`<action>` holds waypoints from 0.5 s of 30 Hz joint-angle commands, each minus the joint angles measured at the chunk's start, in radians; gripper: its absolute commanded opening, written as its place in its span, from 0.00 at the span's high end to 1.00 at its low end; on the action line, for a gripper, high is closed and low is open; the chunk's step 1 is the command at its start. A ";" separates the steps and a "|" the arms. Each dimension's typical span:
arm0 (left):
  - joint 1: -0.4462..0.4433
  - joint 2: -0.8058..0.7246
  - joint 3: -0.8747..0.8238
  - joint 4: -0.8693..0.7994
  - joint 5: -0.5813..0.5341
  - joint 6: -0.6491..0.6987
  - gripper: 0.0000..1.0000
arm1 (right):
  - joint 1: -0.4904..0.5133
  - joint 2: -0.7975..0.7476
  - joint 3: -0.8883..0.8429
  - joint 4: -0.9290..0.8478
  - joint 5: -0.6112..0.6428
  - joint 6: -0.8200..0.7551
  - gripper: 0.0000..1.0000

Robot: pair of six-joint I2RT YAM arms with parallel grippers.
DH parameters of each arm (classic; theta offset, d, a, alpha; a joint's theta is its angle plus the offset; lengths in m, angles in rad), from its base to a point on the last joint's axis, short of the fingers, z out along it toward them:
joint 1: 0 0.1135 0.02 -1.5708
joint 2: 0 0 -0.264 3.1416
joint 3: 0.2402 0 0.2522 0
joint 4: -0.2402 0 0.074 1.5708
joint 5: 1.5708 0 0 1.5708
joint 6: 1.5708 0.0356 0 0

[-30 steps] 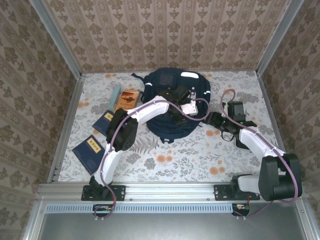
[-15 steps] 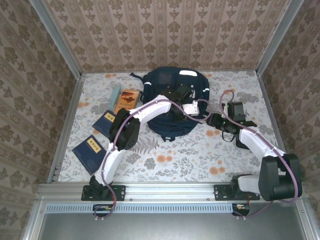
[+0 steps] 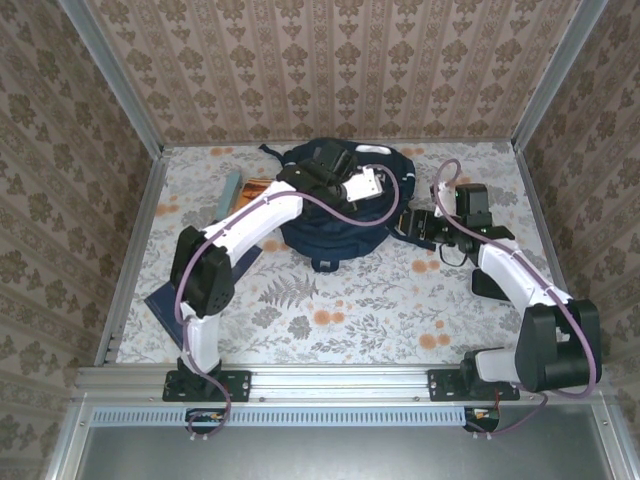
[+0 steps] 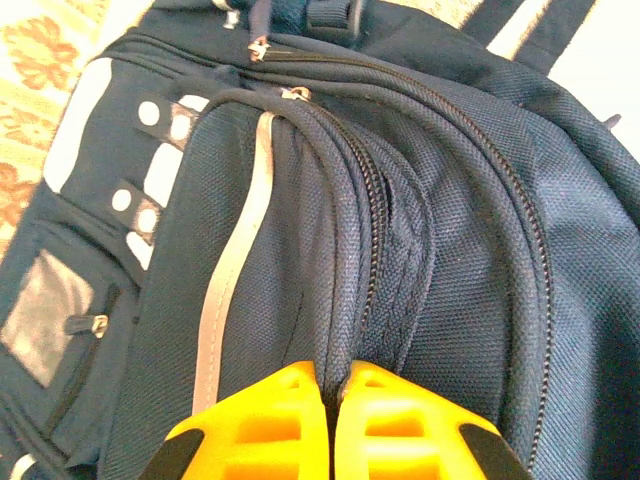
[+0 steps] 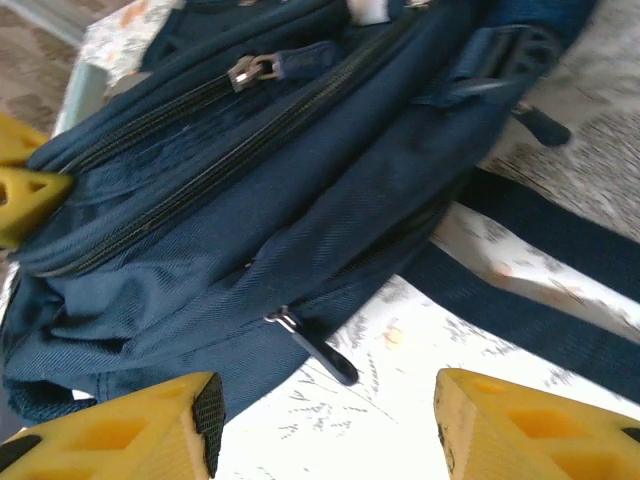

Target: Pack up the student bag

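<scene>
The student bag (image 3: 335, 225), a navy backpack with pale stripes, lies at the middle back of the table. My left gripper (image 3: 343, 190) is over its top. In the left wrist view this gripper (image 4: 333, 375) is shut on a raised fold of bag fabric (image 4: 360, 250) beside a zipper. My right gripper (image 3: 410, 222) stands open at the bag's right side. In the right wrist view its fingertips (image 5: 325, 430) straddle bare table just below a black zipper pull (image 5: 312, 347), touching nothing. The bag's straps (image 5: 540, 270) trail to the right.
A teal book (image 3: 229, 189) and an orange book (image 3: 256, 184) lie left of the bag. A dark blue booklet (image 3: 162, 301) lies further forward, partly under my left arm. Metal rails and patterned walls border the table.
My left gripper has shut on the bag's fabric fold and moved toward the back wall, and the bag has shifted back with it. My right gripper has edged left toward the bag, still open.
</scene>
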 commanded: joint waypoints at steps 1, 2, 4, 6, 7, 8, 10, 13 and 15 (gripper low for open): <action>0.011 -0.071 -0.022 0.125 -0.034 -0.059 1.00 | 0.020 0.035 0.043 0.007 -0.108 -0.098 0.39; 0.014 -0.080 -0.028 0.141 -0.034 -0.067 1.00 | 0.023 0.047 0.048 0.007 -0.114 -0.110 0.39; 0.017 -0.094 -0.035 0.162 -0.033 -0.077 1.00 | 0.026 0.083 0.059 0.011 -0.142 -0.130 0.39; 0.021 -0.102 -0.039 0.170 -0.031 -0.085 1.00 | 0.029 0.105 0.066 0.023 -0.153 -0.142 0.40; 0.023 -0.105 -0.040 0.173 -0.033 -0.086 1.00 | 0.029 0.117 0.066 0.029 -0.153 -0.150 0.40; 0.022 -0.106 -0.040 0.176 -0.036 -0.088 1.00 | 0.030 0.130 0.069 0.032 -0.154 -0.162 0.42; 0.022 -0.109 -0.039 0.179 -0.043 -0.090 1.00 | 0.030 0.155 0.075 0.029 -0.158 -0.187 0.44; 0.022 -0.121 -0.050 0.203 -0.064 -0.101 1.00 | 0.030 0.192 0.077 0.026 -0.150 -0.205 0.46; 0.023 -0.133 -0.065 0.228 -0.077 -0.109 1.00 | 0.031 0.209 0.072 0.038 -0.152 -0.208 0.46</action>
